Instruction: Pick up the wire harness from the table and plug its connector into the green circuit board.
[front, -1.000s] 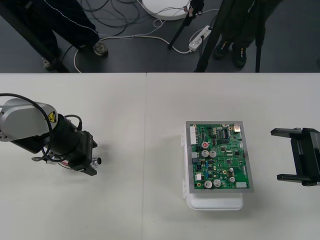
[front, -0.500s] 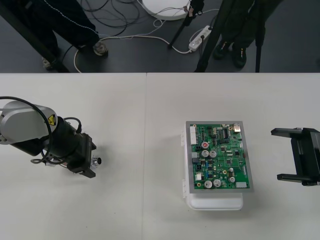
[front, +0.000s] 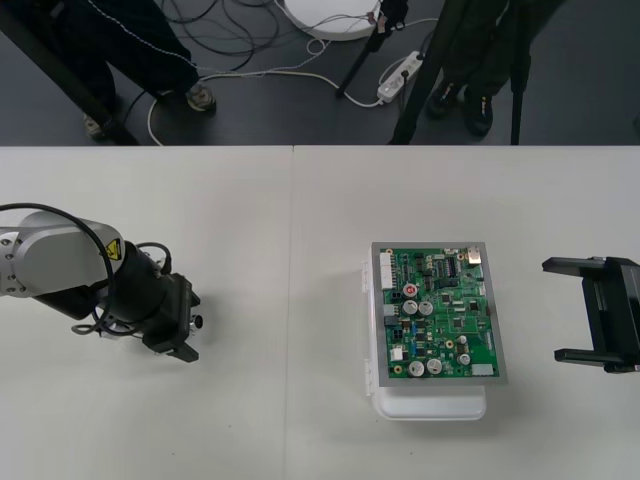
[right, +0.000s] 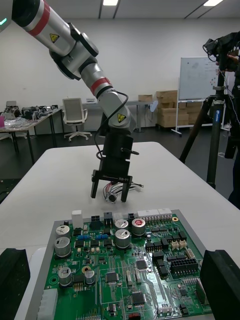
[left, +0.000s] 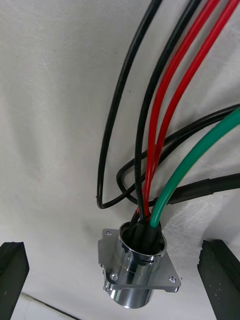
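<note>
The wire harness lies on the table at the left. Its round metal socket (left: 136, 267) with a flange rests on the surface, and red, black and green wires (left: 165, 125) loop away from it. My left gripper (front: 186, 325) is low over the socket (front: 197, 322), open, one finger (left: 12, 272) on each side and neither touching it. The green circuit board (front: 437, 325) sits on its white base (front: 430, 405) right of centre. My right gripper (front: 565, 310) waits open at the right edge. From the right wrist, the left gripper (right: 111, 187) stands beyond the board (right: 120, 270) over the socket (right: 111, 198).
A seam (front: 292, 300) runs down the table between the harness and the board. Bare table surrounds the board on every side. Cables and people's legs occupy the dark floor strip past the far edge.
The left arm has shifted slightly down and right, and its gripper has turned a little around the socket. The harness, board and right gripper have stayed put.
</note>
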